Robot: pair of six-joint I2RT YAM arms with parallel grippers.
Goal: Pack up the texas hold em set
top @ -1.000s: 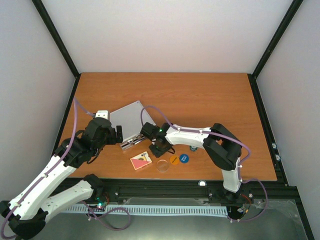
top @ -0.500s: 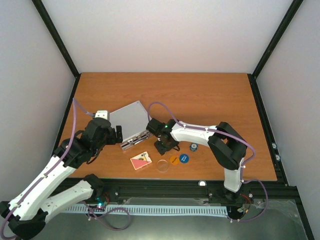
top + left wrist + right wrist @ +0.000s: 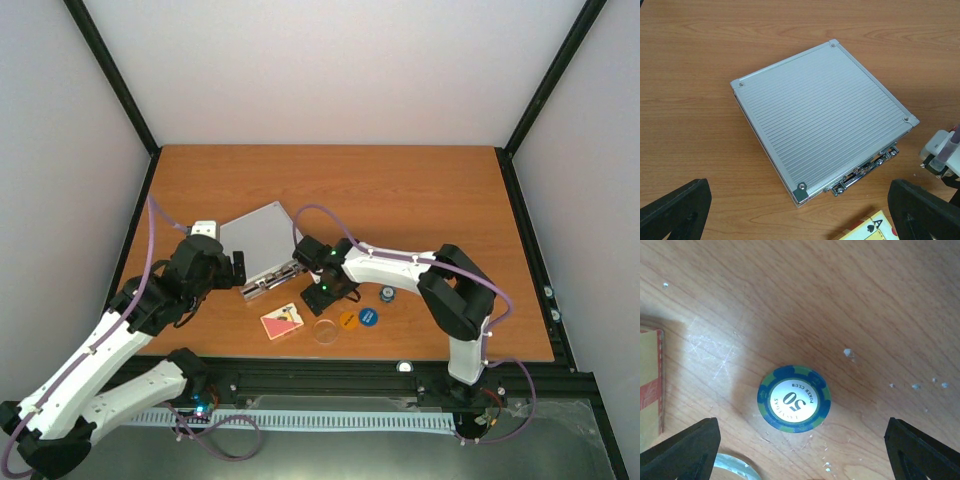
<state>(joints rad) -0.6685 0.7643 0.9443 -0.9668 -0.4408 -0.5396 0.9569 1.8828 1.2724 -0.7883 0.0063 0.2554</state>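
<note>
Right gripper [image 3: 800,442]: jaws spread wide, empty. Blue-white chip [image 3: 794,399] flat on table [image 3: 865,300] between fingers, touching neither. Card deck [image 3: 650,385] and clear disc [image 3: 735,466] near chip. Left gripper [image 3: 800,202]: jaws wide apart, empty, above closed silver case [image 3: 820,120]. Orange disc [image 3: 348,320] and blue disc [image 3: 368,317] on table outside case.

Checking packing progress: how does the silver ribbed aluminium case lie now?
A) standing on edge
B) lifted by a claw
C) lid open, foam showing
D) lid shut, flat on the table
D: the silver ribbed aluminium case lies flat with its lid down, no foam showing.
</note>
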